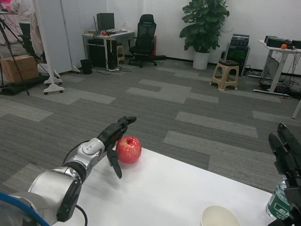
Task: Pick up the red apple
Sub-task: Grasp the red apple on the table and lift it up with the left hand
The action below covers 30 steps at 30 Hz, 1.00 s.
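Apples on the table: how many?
1. The red apple sits near the table's far left edge, right beside the left hand, whose fingers spread around it.

One red apple point(129, 149) sits on the white desk point(178, 188) at its 10 o'clock corner. One white cup point(219, 217) stands at 5 o'clock, one green-labelled bottle point(278, 202) at 4 o'clock. Two black hands show: the left hand point(115, 138) and the right hand point(287, 153).
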Each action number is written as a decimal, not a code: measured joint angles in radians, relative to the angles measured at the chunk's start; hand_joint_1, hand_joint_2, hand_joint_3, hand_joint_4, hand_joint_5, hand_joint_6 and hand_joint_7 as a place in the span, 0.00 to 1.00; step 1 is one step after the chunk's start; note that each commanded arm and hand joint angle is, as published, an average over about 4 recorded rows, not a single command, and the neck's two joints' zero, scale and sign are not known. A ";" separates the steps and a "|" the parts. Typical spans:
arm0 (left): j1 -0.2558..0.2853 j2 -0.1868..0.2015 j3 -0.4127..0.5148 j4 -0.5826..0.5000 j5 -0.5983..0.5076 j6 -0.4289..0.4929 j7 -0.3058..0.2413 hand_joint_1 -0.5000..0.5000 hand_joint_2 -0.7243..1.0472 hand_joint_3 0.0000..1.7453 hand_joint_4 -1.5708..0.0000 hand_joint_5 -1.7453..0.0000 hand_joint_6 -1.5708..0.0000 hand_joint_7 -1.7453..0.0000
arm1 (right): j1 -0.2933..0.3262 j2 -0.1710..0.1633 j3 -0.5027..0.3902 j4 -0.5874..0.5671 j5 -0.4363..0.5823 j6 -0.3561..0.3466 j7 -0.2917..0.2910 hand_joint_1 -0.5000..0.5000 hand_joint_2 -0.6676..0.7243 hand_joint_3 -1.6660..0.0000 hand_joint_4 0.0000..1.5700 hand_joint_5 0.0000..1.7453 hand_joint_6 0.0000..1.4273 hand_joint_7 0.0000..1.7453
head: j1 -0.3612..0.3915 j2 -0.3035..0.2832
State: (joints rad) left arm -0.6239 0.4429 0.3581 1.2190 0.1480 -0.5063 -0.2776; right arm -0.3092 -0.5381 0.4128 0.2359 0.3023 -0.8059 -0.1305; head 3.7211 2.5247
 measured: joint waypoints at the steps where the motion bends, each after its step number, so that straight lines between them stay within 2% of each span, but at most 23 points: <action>1: 0.000 0.000 -0.002 0.001 0.001 0.002 -0.001 0.00 0.15 0.00 1.00 1.00 1.00 0.80 | 0.000 0.000 0.000 0.000 0.000 0.000 0.000 0.17 1.00 1.00 0.07 0.00 0.00 0.08 | 0.000 -0.001; 5: -0.001 0.001 -0.006 0.008 0.018 0.011 -0.011 0.00 0.15 0.00 1.00 1.00 1.00 0.80 | 0.000 0.000 0.000 0.000 0.002 0.000 0.000 0.17 1.00 1.00 0.07 0.00 0.00 0.08 | -0.003 -0.005; 9: -0.001 0.004 -0.008 0.022 0.033 0.019 -0.021 0.00 0.15 0.05 1.00 1.00 1.00 0.80 | 0.000 0.000 0.007 0.000 0.006 0.000 0.000 0.17 1.00 1.00 0.07 0.00 0.00 0.08 | -0.002 -0.006; 24: -0.002 0.009 -0.008 0.061 0.062 0.037 -0.021 0.00 0.15 0.03 1.00 1.00 1.00 0.80 | -0.001 0.000 0.016 0.003 0.011 0.000 0.000 0.17 1.00 1.00 0.07 0.00 0.00 0.08 | 0.004 -0.015; 27: -0.002 0.009 -0.009 0.061 0.071 0.037 -0.021 0.00 0.19 0.01 1.00 1.00 1.00 0.80 | -0.001 0.000 0.016 0.004 0.011 0.000 0.000 0.17 1.00 1.00 0.07 0.00 0.00 0.08 | 0.006 -0.016; 30: -0.002 0.009 -0.015 0.061 0.074 0.037 -0.021 0.00 0.29 0.00 1.00 1.00 1.00 0.80 | -0.001 0.000 0.017 0.004 0.012 0.000 0.000 0.17 1.00 1.00 0.07 0.00 0.00 0.08 | 0.006 -0.017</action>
State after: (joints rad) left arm -0.6254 0.4521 0.3431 1.2798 0.2220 -0.4691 -0.2985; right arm -0.3102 -0.5381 0.4299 0.2397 0.3141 -0.8059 -0.1305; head 3.7272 2.5076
